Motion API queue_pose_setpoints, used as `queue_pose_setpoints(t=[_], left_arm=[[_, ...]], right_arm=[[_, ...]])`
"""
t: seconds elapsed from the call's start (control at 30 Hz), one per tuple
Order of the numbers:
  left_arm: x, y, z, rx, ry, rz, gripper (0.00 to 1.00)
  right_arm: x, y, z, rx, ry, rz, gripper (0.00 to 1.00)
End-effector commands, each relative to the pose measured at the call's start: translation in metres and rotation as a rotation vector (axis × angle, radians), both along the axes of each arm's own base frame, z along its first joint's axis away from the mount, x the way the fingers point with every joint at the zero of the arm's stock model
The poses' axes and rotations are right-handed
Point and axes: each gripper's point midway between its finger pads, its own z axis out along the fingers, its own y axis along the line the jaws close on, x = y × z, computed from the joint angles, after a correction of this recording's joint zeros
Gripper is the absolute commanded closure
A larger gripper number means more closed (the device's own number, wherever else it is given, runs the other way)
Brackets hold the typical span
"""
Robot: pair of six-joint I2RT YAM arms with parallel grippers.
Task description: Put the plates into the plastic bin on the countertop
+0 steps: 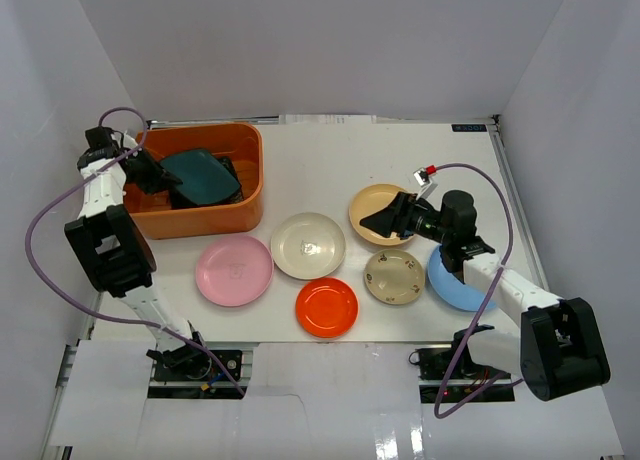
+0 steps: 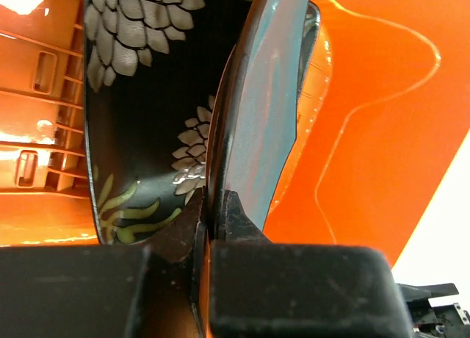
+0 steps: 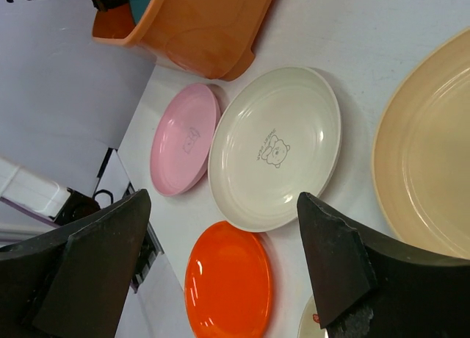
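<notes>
Left claw point(image 2: 213, 217) is pinched shut on the teal plate point(image 2: 268, 110) rim, down in the bin point(image 1: 252, 180), probably ready to drop. Right claw point(image 1: 388, 220) is wide open and empty, right over the tan plate point(image 1: 366, 202) on the counter point(image 1: 320, 160).

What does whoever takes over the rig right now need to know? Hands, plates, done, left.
Left hand: shut on the rim of the dark teal plate, inside the orange bin, not yet released.
Right hand: open, holding nothing, over the tan plate.
Done: black floral plate is in the bin, against the teal one.
Left: release the teal plate, then move six from the countertop: pink, cream, orange-red, tan, beige patterned, light blue.
</notes>
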Motion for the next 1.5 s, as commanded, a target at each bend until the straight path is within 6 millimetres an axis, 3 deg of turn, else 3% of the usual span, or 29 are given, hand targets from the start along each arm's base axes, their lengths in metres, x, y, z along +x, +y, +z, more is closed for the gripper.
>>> queue_pose_setpoints(t=[0.0, 0.03, 0.07, 0.1, 0.23, 0.3, 0.4, 0.43, 0.5, 0.53, 0.6, 0.63, 0.67, 0.73, 0.9, 1.3, 1.4, 1.43, 1.47], left_arm=[[0.020, 0.001, 0.044, 0.024, -0.147, -0.025, 0.89], [0.021, 0.003, 0.041, 0.027, -0.136, -0.015, 0.80], [0.021, 0.005, 0.034, 0.032, -0.118, 0.001, 0.59], [0.021, 0.006, 0.032, 0.035, -0.114, 0.007, 0.48], [0.021, 0.007, 0.020, 0.025, -0.084, 0.067, 0.14], [0.024, 0.007, 0.027, 0.066, -0.103, 0.110, 0.03], [0.026, 0.007, 0.033, 0.171, -0.113, 0.152, 0.02], [0.025, 0.005, 0.047, 0.208, -0.152, 0.163, 0.02], [0.028, -0.009, 0.057, 0.276, -0.209, 0.158, 0.02], [0.025, -0.006, 0.074, 0.354, -0.256, 0.192, 0.02], [0.021, -0.020, 0.073, 0.421, -0.270, 0.194, 0.02], [0.020, -0.010, 0.077, 0.500, -0.273, 0.253, 0.02], [0.019, -0.019, 0.074, 0.531, -0.266, 0.243, 0.02], [0.015, -0.009, 0.071, 0.639, -0.238, 0.297, 0.02], [0.008, -0.002, 0.062, 0.728, -0.199, 0.313, 0.02], [0.002, 0.000, 0.024, 0.754, -0.099, 0.272, 0.02], [0.002, -0.001, 0.045, 0.729, -0.174, 0.318, 0.02], [0.004, -0.008, 0.058, 0.699, -0.226, 0.310, 0.02], [0.001, -0.016, 0.087, 0.666, -0.314, 0.317, 0.02]], right_arm=[[0.001, -0.001, 0.000, -0.025, -0.045, -0.009, 0.13], [0.002, -0.002, -0.001, -0.030, -0.041, -0.013, 0.13], [0.003, -0.002, -0.004, -0.038, -0.037, -0.019, 0.13], [0.004, -0.003, -0.006, -0.044, -0.035, -0.021, 0.13], [0.009, -0.005, -0.017, -0.071, -0.012, -0.045, 0.13], [0.011, -0.007, -0.025, -0.097, 0.005, -0.057, 0.14], [0.015, -0.013, -0.034, -0.144, 0.009, -0.097, 0.17], [0.015, -0.015, -0.038, -0.162, 0.023, -0.108, 0.18], [0.022, -0.023, -0.041, -0.195, 0.023, -0.158, 0.23], [0.022, -0.025, -0.045, -0.218, 0.036, -0.165, 0.24], [0.030, -0.030, -0.046, -0.248, 0.036, -0.203, 0.29], [0.031, -0.033, -0.051, -0.272, 0.047, -0.210, 0.32], [0.037, -0.036, -0.049, -0.291, 0.044, -0.238, 0.37], [0.042, -0.041, -0.053, -0.332, 0.040, -0.255, 0.42], [0.053, -0.059, -0.061, -0.433, 0.055, -0.334, 0.43], [0.087, -0.098, -0.065, -0.645, 0.050, -0.510, 0.31], [0.092, -0.118, -0.070, -0.712, 0.081, -0.564, 0.29], [0.095, -0.126, -0.074, -0.725, 0.101, -0.583, 0.29], [0.095, -0.131, -0.075, -0.733, 0.112, -0.594, 0.29]])
